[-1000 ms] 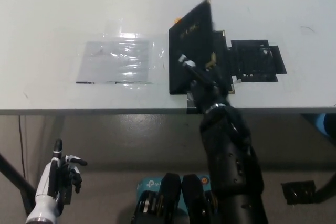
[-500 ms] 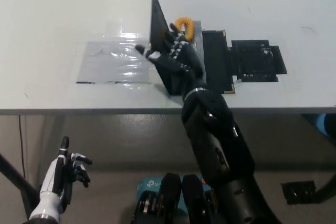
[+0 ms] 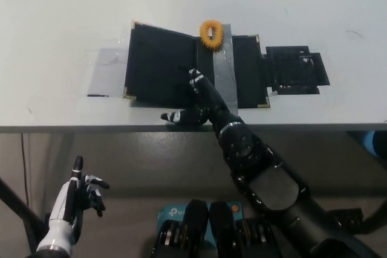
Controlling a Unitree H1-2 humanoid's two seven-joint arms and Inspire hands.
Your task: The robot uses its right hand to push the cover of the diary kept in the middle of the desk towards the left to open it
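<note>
While the diary (image 3: 193, 67) is lying open in the middle of the counter (image 3: 60, 16), its cover (image 3: 158, 67) spread flat to the left, the black right hand (image 3: 195, 102) is moving just above the near part of that cover with fingers apart, gripping nothing. One risk, as I judge it, is the hand dragging the cover or the whole book toward the near counter edge as it pulls away, since the book is sitting close to that edge. An orange ring (image 3: 210, 33) at the far end of the spine could get knocked. The white left hand (image 3: 75, 200) is hanging open below the counter, lower left.
</note>
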